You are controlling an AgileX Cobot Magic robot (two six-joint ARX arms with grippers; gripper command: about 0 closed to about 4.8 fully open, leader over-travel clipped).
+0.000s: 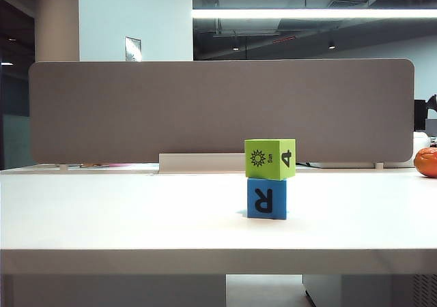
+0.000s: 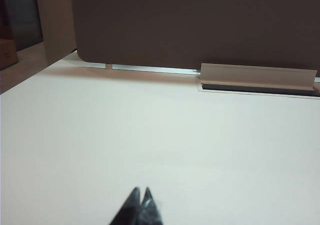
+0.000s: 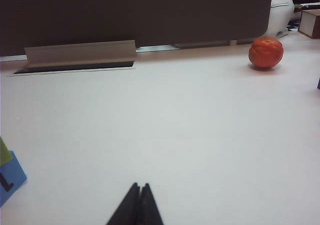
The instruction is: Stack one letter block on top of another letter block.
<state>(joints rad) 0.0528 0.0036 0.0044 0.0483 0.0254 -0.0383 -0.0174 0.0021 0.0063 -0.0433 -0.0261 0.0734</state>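
Both pincers are resting shut and empty, low over the white surface (image 1: 123,218).
Left pincer (image 2: 140,191) is facing bare surface; right pincer (image 3: 139,186) is sitting nearer the stack, whose blue block (image 3: 10,177) edges its frame's lower left, the lime-green block (image 1: 270,159) already sitting squarely on top.

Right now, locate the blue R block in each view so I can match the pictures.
Exterior view: blue block right of centre on the table, under the lime-green block.
Left wrist view: not in it.
Right wrist view: a corner at the picture's edge.
Shared landmark: the grey partition behind the table.
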